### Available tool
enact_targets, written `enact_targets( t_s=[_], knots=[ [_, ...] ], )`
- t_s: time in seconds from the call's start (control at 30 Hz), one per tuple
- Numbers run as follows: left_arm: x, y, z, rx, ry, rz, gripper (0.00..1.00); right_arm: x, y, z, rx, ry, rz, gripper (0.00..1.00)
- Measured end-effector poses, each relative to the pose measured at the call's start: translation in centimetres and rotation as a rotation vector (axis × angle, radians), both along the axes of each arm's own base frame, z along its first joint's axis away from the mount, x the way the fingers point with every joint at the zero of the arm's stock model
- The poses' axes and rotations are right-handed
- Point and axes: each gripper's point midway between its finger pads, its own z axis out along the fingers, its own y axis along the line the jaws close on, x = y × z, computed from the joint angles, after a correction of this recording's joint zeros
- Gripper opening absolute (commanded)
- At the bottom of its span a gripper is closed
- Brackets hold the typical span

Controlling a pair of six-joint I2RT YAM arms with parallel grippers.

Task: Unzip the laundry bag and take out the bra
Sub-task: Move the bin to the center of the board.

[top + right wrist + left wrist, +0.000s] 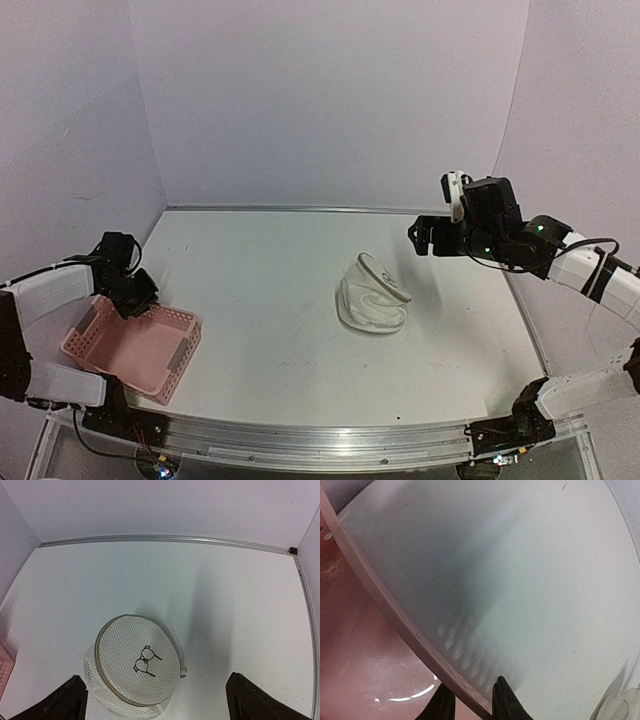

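Lying a little right of the desk's (260, 330) middle, the laundry bag (372, 296) sits half slumped, its mesh wall crumpled beneath the upper hoop. Its drum axis leans up and to the right, so the round face with the black bra outline (145, 661) tilts toward the right wrist camera. I cannot tell whether the bra lies inside the mesh.

The right gripper (416, 236) hangs in the air behind and to the right of the bag, well apart from it, angled down toward it, its fingers (67, 700) spread wide. Its arm reaches in from the right edge, elbow bent.

Far to the left, the left arm is folded low, and the left gripper (472, 702) is pinched on the wall of the pink basket (135, 350), one finger on each side.
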Motion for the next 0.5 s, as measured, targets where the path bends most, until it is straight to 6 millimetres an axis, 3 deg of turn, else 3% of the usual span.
enact_targets(
  t_s=[0.5],
  knots=[
    [-0.2, -6.5, -0.6, -0.009, 0.028, -0.216, 0.31, -0.7, -0.6, 0.2, 0.010, -0.013, 0.000, 0.98]
  ],
)
